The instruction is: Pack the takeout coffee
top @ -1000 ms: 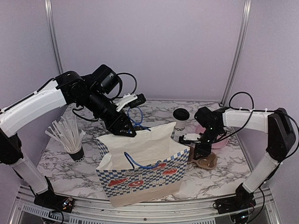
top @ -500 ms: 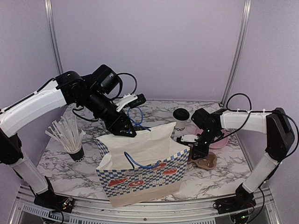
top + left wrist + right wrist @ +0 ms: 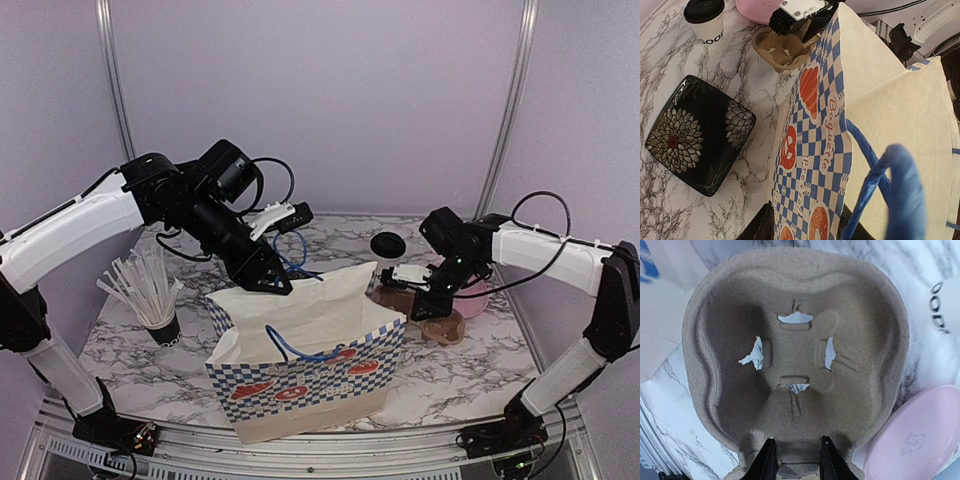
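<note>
The right gripper [image 3: 796,460], clamping the pulp carrier [image 3: 795,315] by its middle bridge, is now lifting it toward the takeout coffee [image 3: 387,250]. The cup is standing unpacked, far-right of the paper bag [image 3: 300,350], which the left gripper [image 3: 268,280] is pinching open.

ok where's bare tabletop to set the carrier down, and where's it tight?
Free: the marble tabletop front right, between the paper bag and the near edge, below the cup carrier. Also front left, between the straw cup and the bag. Crowded: right of the bag, where the takeout coffee, pink plate, carrier and right gripper bunch together.
</note>
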{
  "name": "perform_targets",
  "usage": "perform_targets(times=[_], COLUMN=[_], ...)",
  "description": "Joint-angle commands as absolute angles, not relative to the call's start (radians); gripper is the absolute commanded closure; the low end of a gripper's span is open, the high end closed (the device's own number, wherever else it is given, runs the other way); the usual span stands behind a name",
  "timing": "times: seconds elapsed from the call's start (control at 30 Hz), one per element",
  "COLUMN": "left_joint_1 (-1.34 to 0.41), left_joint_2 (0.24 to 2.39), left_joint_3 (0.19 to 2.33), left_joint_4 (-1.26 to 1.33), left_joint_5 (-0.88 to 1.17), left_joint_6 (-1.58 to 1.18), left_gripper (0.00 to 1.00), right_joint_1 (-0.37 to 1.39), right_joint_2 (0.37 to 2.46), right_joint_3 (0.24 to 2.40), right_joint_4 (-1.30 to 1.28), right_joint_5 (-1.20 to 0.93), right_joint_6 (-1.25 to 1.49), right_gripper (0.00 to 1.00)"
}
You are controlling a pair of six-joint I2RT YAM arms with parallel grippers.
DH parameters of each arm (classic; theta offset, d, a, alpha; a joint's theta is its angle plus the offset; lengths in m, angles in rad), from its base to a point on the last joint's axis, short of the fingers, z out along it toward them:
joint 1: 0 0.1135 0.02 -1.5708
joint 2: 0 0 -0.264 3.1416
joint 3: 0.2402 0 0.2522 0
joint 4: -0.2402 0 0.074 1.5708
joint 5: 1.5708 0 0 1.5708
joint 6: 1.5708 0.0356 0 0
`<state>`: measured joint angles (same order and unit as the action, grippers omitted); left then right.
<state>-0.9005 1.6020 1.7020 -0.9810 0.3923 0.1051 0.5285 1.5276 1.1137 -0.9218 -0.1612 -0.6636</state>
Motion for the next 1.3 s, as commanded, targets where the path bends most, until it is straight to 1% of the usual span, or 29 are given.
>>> perform_targets(times=[0.0,0.07,0.2,0.37,0.47,0.53,0.63,0.77,1.03,1.13,1.27], left_joint_1=[-0.904,-0.904,-0.904,-0.904,-0.904,-0.904,-0.904,-0.904,-0.903,-0.902,-0.901], left_joint_2=[1.635,1.651,1.694,1.732,1.747,1.751,1.749,1.732,1.629,1.564,1.456], left_joint_3=[1.750,1.765,1.813,1.870,1.887,1.893,1.898,1.920,1.938,1.910,1.831], left_joint_4=[-0.994,-0.992,-0.991,-0.991,-0.991,-0.991,-0.991,-0.985,-0.952,-0.921,-0.855], left_joint_5=[0.415,0.429,0.433,0.449,0.453,0.439,0.415,0.395,0.271,0.226,0.088], left_joint_6=[0.120,0.127,0.129,0.126,0.117,0.110,0.098,0.084,0.051,0.038,0.008], left_gripper=[0.58,0.60,0.65,0.74,0.73,0.67,0.55,0.45,0.33,0.29,0.20], right_joint_1=[0.504,0.474,0.418,0.424,0.466,0.519,0.591,0.680,0.847,0.882,0.909], right_joint_2=[1.445,1.434,1.442,1.460,1.456,1.449,1.472,1.501,1.556,1.586,1.622], right_joint_3=[1.280,1.381,1.600,1.816,1.878,1.891,1.925,1.961,1.972,1.966,1.925], right_joint_4=[-0.970,-0.973,-0.998,-1.036,-1.050,-1.046,-1.078,-1.109,-1.123,-1.106,-1.052], right_joint_5=[-0.236,-0.281,-0.442,-0.684,-0.795,-0.825,-0.896,-0.952,-0.943,-0.925,-0.845], right_joint_6=[-0.709,-0.730,-0.753,-0.753,-0.759,-0.759,-0.764,-0.768,-0.774,-0.763,-0.721], right_gripper=[0.77,0.77,0.78,0.77,0.77,0.75,0.75,0.75,0.75,0.75,0.75])
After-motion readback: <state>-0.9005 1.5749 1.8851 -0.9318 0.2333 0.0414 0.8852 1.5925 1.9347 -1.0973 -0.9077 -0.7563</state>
